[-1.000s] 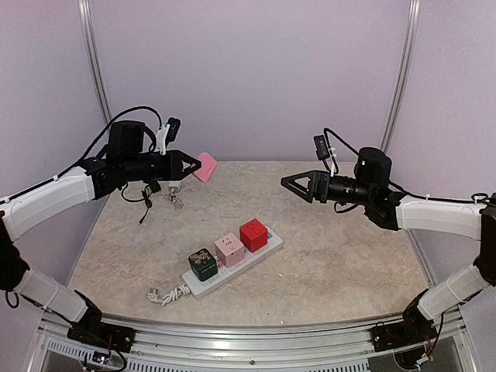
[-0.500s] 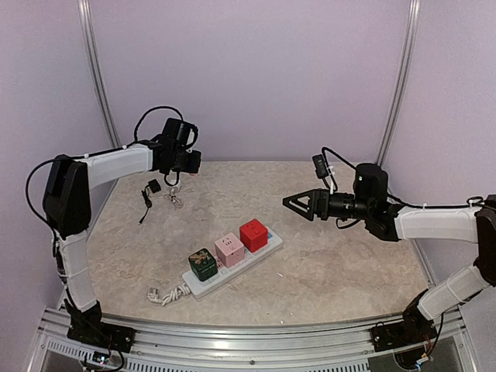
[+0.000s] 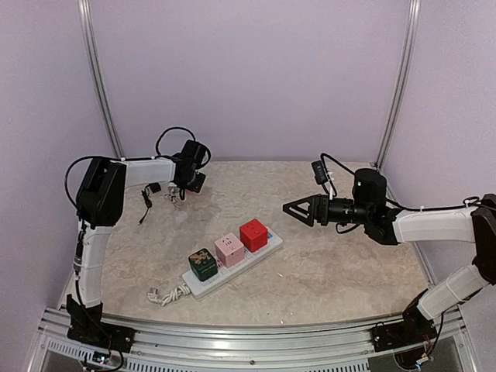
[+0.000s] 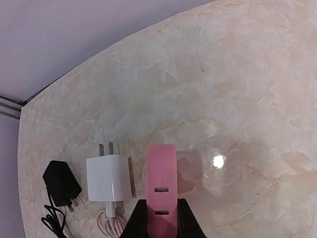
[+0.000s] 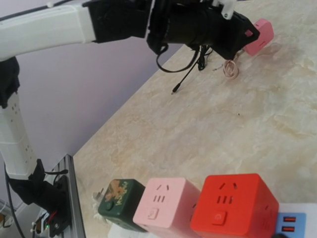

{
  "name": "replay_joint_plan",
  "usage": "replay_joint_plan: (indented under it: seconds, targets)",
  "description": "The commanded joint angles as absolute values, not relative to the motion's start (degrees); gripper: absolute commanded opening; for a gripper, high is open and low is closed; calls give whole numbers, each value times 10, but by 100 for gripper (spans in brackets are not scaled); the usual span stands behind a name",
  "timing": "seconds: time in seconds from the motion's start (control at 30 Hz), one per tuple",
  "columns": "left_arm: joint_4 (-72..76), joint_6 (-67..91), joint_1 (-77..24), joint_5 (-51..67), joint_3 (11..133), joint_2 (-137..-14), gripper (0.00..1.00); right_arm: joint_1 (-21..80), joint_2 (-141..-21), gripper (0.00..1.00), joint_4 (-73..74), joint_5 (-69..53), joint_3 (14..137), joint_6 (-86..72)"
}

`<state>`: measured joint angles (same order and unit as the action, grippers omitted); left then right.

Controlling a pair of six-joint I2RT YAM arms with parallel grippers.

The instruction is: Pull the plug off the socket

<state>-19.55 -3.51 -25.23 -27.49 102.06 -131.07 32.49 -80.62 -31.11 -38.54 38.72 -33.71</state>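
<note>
Left gripper [image 4: 162,218] is clamping pink plug [image 4: 161,168] near far-left edge of bench [image 4: 237,99], beside white charger [image 4: 108,177]. Right gripper [image 3: 293,208] is hovering over bare mid-bench; it's wide open.

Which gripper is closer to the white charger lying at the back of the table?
Left. The left gripper, clamping a pink plug, is right beside the white charger; the right gripper hovers far across the table.
</note>
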Motion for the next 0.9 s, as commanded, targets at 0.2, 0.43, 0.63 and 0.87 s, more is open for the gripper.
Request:
replay_joint_plan:
  seconds: [0.2,0.43,0.63,0.87]
  targets:
    - [-217,-43,-249,-277,1064,-1358,17,323,-821,97,-329,-393,390,-346]
    - [-240,-23,-259,-175,1053,-1318,53,323,-804,97,-307,-389,394,-342]
    - [-248,-8,-272,-88,1036,-1251,65,323,-785,97,-270,-379,399,-326]
    - [-246,30,-282,42,965,-1137,85,323,-764,97,-196,-357,415,-288]
